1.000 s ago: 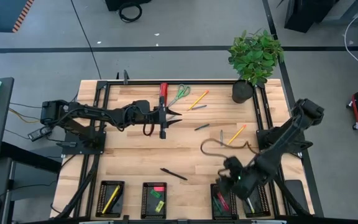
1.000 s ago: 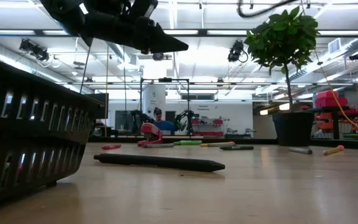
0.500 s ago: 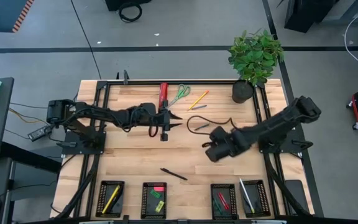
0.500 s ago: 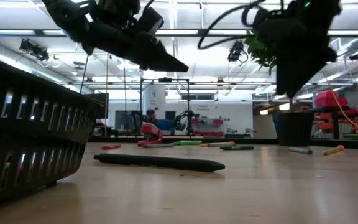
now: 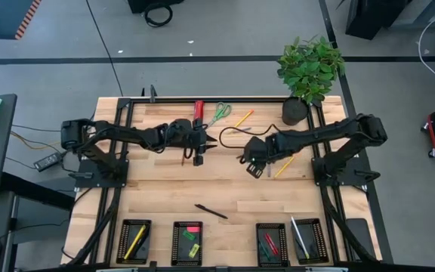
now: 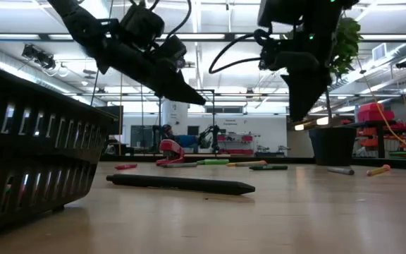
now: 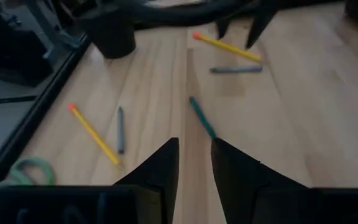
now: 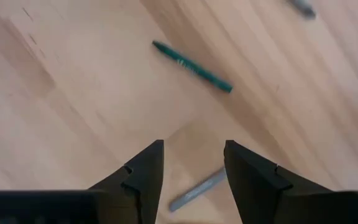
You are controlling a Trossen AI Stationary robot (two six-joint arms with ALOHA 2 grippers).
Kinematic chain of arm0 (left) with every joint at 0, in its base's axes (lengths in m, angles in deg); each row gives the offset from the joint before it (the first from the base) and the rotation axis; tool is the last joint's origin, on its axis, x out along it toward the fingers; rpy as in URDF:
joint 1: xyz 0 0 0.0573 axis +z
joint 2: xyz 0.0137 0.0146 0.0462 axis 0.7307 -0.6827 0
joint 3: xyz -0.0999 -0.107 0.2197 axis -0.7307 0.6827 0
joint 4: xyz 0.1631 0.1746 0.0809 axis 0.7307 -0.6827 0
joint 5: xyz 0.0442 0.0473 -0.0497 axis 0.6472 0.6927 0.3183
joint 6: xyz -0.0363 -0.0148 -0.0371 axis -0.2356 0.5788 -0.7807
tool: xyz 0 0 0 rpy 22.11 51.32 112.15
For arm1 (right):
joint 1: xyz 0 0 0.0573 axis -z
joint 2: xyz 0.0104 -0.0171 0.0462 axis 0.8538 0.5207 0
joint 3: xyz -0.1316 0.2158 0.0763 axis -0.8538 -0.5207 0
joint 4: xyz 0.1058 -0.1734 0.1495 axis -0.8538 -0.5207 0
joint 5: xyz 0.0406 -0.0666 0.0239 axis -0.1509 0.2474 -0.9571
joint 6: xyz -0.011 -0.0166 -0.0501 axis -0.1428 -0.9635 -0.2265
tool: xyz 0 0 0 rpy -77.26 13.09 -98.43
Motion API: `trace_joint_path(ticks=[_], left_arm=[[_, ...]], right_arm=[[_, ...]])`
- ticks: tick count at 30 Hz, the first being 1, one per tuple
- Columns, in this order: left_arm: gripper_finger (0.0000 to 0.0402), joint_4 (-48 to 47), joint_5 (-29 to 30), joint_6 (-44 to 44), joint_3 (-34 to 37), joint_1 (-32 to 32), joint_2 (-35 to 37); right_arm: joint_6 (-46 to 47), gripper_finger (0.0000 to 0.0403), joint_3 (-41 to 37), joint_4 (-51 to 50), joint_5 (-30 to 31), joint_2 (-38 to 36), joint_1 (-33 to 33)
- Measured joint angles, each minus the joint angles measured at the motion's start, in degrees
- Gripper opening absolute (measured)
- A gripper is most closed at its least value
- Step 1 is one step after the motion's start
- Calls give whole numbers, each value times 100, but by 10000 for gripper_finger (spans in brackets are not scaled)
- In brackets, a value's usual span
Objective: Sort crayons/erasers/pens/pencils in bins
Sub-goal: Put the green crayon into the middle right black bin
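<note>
My left gripper [image 5: 210, 141] [image 7: 194, 167] hovers open over the table's far middle, beside the big red tool [image 5: 198, 110]. My right gripper [image 5: 249, 160] [image 8: 191, 167] hangs open above a green pen [image 8: 191, 58] and a grey pen [image 8: 197, 190], touching neither. Both lie flat on the wood, as do a yellow pencil [image 5: 285, 165], another pencil [image 5: 240, 119] and a black pen [image 5: 211, 211] [image 6: 178, 183]. Four black bins line the near edge: one holds a yellow pencil [image 5: 134, 240], one the erasers [image 5: 190, 240], one red crayons [image 5: 269, 243], one a whitish stick [image 5: 299, 236].
Green-handled scissors [image 5: 217, 113] and a potted plant [image 5: 308, 72] stand at the far edge. The right arm's cable [image 5: 232, 136] loops over the far middle. Bare wood lies between the black pen and the bins. The two grippers are close to each other.
My right gripper has swung from above the near right bins toward the far edge and the left. It now hangs over the pens at the table's middle. The whitish stick in the rightmost bin is now uncovered. My left gripper has tipped lower, staying near the red tool.
</note>
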Motion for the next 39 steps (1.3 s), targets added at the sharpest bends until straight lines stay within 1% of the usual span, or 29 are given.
trace_joint_path(ticks=[4, 9, 14, 19, 23, 30, 34, 39], left_arm=[[101, 96, -272, -84, -8, 175, -229], [102, 232, -269, -90, -6, 314, -414], [103, 263, -278, -89, -4, 411, -463], [103, 246, -268, -123, -4, 466, -463], [101, 195, -269, -126, -4, 462, -463], [100, 99, -270, -128, -4, 462, -463], [99, 96, -270, -128, -4, 462, -463], [96, 97, -270, -128, -4, 462, -463]], right_arm=[[-936, 174, 0, 398, -37, 0, 340], [-2163, 174, -2, 1022, -542, 138, 731], [-3318, 174, -4, 1276, -1038, 634, 1012], [-3995, 174, -4, 1428, -1085, 1165, 1202], [-4302, 174, -4, 1481, -1195, 1424, 1358], [-4387, 168, -4, 1547, -1508, 1577, 1542], [-4479, 144, -4, 1555, -1518, 1600, 1542], [-4481, 92, -4, 1554, -1546, 1600, 1533]])
